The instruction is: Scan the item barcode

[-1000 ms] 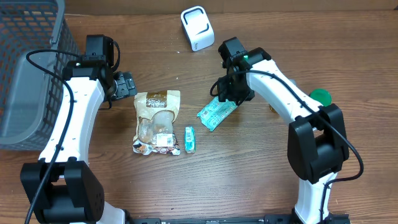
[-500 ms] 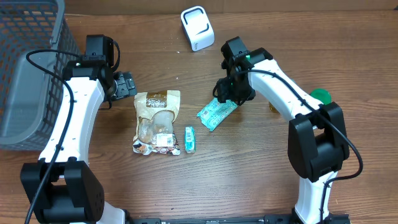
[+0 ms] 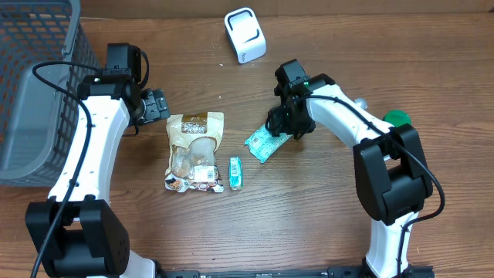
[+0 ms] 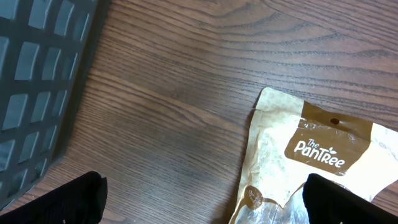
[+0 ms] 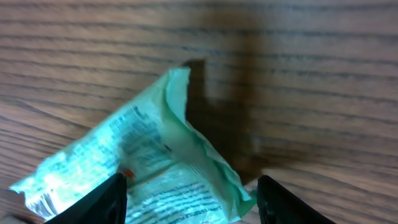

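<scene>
Since the job is to get a barcode read, we take the white scanner [image 3: 245, 35] at the far side as our ref pt.

Overhead: the green packet [image 3: 265, 144] lies flat below and just right of the scanner, well apart from it. The right gripper [image 3: 284, 126] is down on its upper end, prob. to lift it toward the scanner. The left gripper [image 3: 157, 105] sits well left of the scanner, beside the basket [image 3: 31, 85], out of the way.

Left wrist: its fingers [image 4: 68, 199] stand wide apart w/ nothing btwn them. The snack pouch [image 4: 323, 162] lies just to the right.

Right wrist: fingers [image 5: 115, 199] are spread, straddling the packet's raised, crumpled end. We see no pinch, so we judge the grasp not yet made.
</scene>
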Motion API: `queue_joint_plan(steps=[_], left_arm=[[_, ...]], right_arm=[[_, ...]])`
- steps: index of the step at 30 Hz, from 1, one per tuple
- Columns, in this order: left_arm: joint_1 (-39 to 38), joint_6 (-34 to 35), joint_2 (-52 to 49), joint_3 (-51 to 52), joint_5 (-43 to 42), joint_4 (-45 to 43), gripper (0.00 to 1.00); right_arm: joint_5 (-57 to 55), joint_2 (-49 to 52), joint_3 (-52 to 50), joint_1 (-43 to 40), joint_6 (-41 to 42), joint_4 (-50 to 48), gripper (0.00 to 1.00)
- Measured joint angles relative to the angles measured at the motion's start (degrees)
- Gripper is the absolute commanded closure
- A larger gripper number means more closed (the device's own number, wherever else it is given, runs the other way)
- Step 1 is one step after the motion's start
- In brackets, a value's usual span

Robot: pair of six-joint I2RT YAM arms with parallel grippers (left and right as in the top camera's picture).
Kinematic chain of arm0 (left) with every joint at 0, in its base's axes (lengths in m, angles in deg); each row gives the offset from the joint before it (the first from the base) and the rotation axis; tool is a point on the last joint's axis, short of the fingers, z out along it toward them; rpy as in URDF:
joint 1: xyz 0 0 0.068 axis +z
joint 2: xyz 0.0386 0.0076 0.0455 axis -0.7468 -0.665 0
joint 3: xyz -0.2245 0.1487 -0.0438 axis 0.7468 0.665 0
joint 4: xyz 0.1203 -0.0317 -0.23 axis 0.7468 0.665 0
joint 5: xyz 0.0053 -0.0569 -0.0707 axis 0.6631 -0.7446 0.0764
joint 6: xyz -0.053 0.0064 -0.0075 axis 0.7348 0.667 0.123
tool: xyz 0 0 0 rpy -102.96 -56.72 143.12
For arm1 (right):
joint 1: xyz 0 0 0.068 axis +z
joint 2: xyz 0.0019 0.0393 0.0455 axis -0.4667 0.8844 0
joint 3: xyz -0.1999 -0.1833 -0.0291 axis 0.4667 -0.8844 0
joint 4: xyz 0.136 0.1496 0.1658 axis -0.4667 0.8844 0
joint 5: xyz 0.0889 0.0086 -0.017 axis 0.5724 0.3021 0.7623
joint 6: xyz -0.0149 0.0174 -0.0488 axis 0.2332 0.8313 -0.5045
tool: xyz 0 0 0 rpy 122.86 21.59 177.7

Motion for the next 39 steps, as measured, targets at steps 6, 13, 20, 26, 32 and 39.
queue_joint_plan(steps=[6,13,20,26,32,39], left_arm=[[0.0,0.0,0.0,0.0,0.0,0.0,0.01],[0.0,0.0,0.0,0.0,0.0,0.0,0.01],[0.0,0.0,0.0,0.0,0.0,0.0,0.01],[0.0,0.0,0.0,0.0,0.0,0.0,0.00],[0.0,0.0,0.0,0.0,0.0,0.0,0.00],[0.0,0.0,0.0,0.0,0.0,0.0,0.01]], right_arm=[[0.7,-0.2,-1.9,-0.2,0.7,-2.6,0.38],[2.5,-0.6,-3.0,-0.3,2.6,-4.1,0.48],[3.1,-0.6,-3.4,-0.5,3.8,-4.7,0.37],[3.7,-0.6,-3.6,-0.5,6.1,-4.8,0.48],[6.3,-0.8,-3.6,-0.5,7.0,-4.9,0.85],[9.2,-1.3,-3.6,-1.4,6.8,-4.9,0.96]])
